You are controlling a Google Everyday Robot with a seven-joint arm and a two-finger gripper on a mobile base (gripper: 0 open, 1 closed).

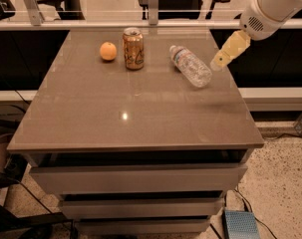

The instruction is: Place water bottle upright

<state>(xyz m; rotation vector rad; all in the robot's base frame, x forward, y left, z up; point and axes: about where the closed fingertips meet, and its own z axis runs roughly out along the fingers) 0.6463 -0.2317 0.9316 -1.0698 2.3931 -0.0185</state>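
The water bottle [191, 65], clear ribbed plastic with a white cap and a white label, lies on its side on the brown table [130, 113] at the back right, cap pointing toward the far edge. The gripper [219, 62], on a white arm with yellowish fingers, hangs in the air just right of the bottle's base end, apart from it and holding nothing.
A gold soda can [133, 48] stands upright left of the bottle, with an orange [108, 51] beside it. A rail and chairs stand behind the table. Drawers sit under the tabletop. A blue box [241, 225] lies on the floor at the lower right.
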